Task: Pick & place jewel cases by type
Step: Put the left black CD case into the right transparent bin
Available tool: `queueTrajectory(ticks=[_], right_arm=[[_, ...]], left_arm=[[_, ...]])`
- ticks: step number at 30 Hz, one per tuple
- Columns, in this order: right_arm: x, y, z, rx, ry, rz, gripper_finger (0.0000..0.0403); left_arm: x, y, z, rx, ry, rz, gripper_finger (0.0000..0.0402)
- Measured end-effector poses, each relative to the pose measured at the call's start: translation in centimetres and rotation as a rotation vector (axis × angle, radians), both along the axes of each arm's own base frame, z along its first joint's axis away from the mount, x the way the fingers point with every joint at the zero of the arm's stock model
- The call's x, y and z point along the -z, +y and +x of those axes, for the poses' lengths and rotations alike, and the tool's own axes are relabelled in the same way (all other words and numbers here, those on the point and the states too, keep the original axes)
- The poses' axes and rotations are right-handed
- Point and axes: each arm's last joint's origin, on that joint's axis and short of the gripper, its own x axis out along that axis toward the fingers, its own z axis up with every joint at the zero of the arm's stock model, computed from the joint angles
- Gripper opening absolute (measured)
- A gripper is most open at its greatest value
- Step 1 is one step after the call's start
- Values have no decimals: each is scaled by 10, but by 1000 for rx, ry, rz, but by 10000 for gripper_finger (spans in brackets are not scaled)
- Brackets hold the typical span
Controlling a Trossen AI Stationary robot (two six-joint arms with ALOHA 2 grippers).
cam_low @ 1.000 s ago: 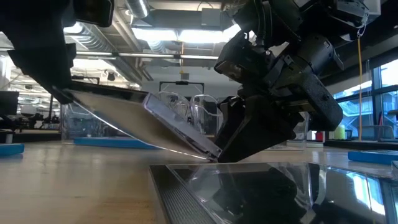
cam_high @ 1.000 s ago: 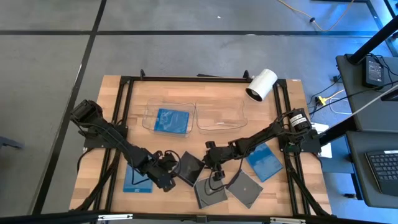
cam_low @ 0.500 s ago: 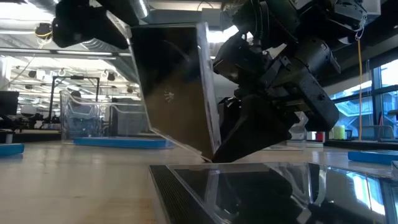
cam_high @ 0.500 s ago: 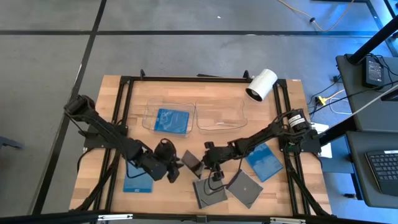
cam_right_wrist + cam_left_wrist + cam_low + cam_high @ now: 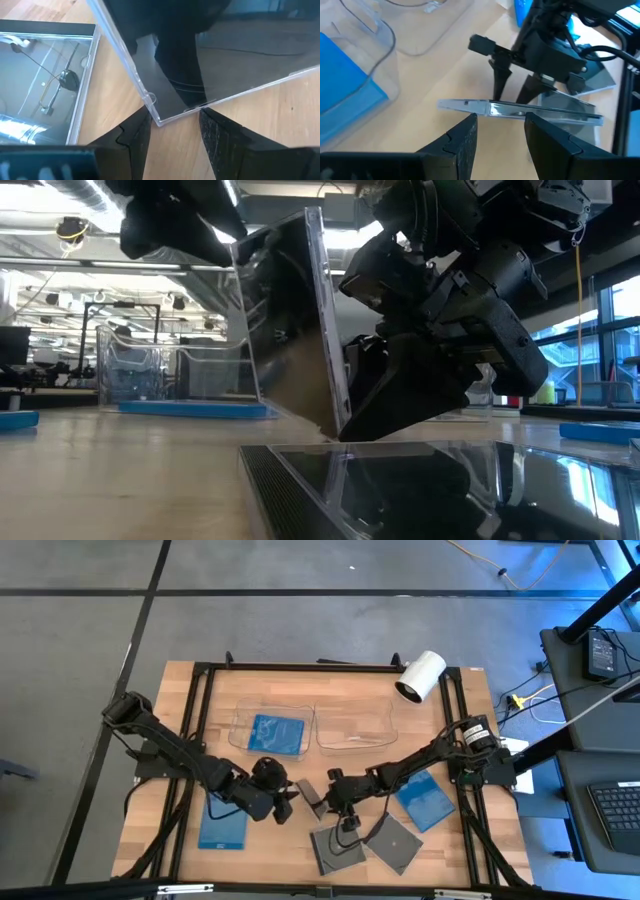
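From above, you see the left gripper and the right gripper meeting at one dark jewel case, which reads there only as a thin tilted sliver between them. The low view gives you what that view hides: the case stands nearly upright, its lower corner just off the table, with the left gripper's dark mass at its upper edge and the right gripper's body just behind it.

Your left wrist view shows the case edge-on, its rim lying across the half-spread fingers with a finger on each side; the fingers look closed on the rim. In the right wrist view the right fingers stand half apart with the case's corner just in front of them, not clearly pinched; you cannot tell whether they touch it.

Just beyond the right gripper toward the table's near edge lie two more dark cases, the first right under the gripper, leaving little room downward. A blue case lies outboard of the right gripper, another beside the left gripper, and a third sits inside the left clear tray. The right clear tray lies ahead of both grippers with bare wood between.
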Motion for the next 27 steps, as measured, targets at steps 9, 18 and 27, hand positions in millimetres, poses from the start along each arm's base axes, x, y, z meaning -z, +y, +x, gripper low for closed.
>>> queueTrajectory(ticks=[9,18,27], right_arm=[[-2,2,1,-21,-14,9,170],[-1,1,0,-12,-8,-5,170],[-4,-2,3,34,-78,-134,170]], left_arm=[[8,5,0,4,49,68,157],[4,6,1,35,44,104,157],[8,7,-2,83,107,132,157]])
